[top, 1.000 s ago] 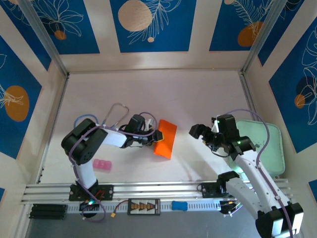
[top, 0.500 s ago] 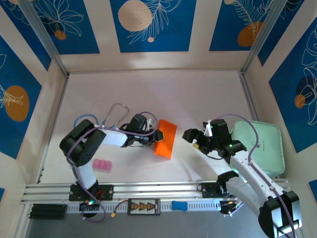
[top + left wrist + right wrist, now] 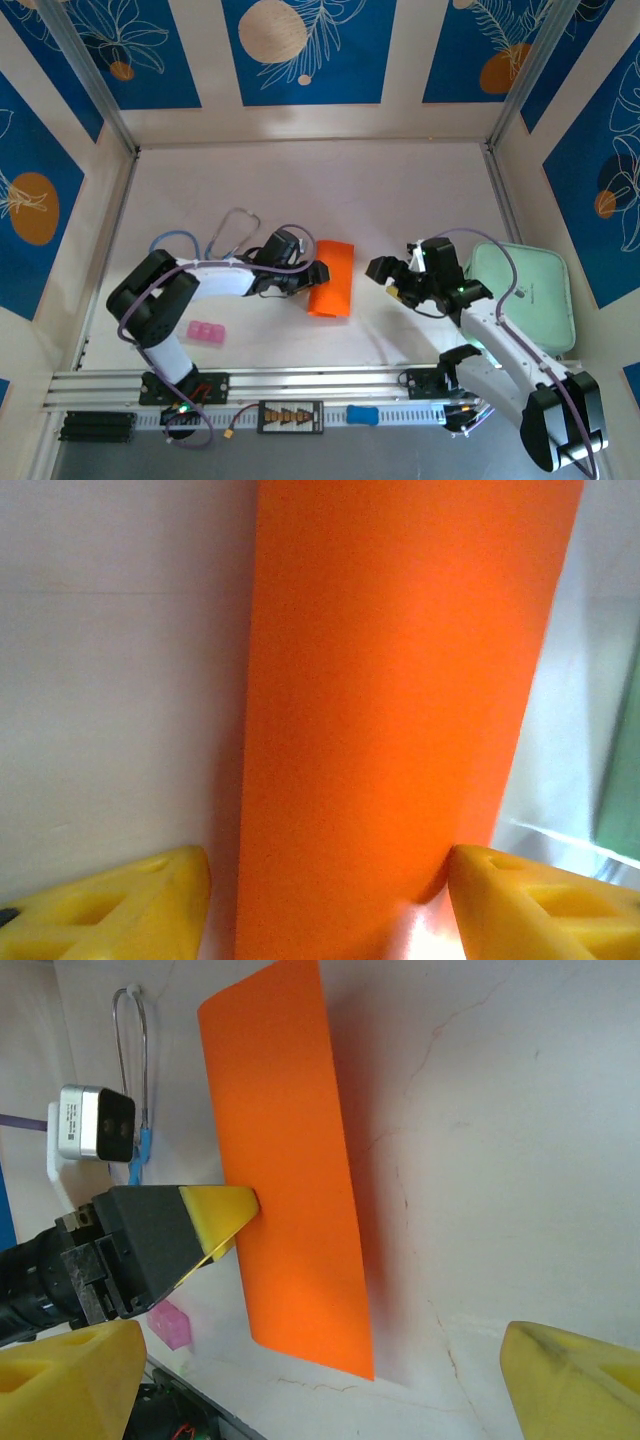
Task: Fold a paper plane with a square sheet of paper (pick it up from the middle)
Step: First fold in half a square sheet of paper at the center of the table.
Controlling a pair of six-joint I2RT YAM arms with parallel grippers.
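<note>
Barely begun, I judge: the square sheet of paper (image 3: 332, 280) lies folded into a strip on the counter (image 3: 300, 190) left of the green tray (image 3: 545, 300), with the left claw (image 3: 318, 272) and right claw (image 3: 385, 278) both spread and the nose folds remaining.

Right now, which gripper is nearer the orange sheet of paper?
Left. The left gripper is at the left edge of the orange sheet of paper, jaws open around it; the right gripper hovers apart on its right.

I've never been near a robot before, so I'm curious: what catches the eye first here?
The bright orange paper, a narrow strip, lies mid-table. The left gripper sits at its left edge with open jaws, and the open right gripper faces it from the right. A pale green tray sits at the table's right edge.
</note>
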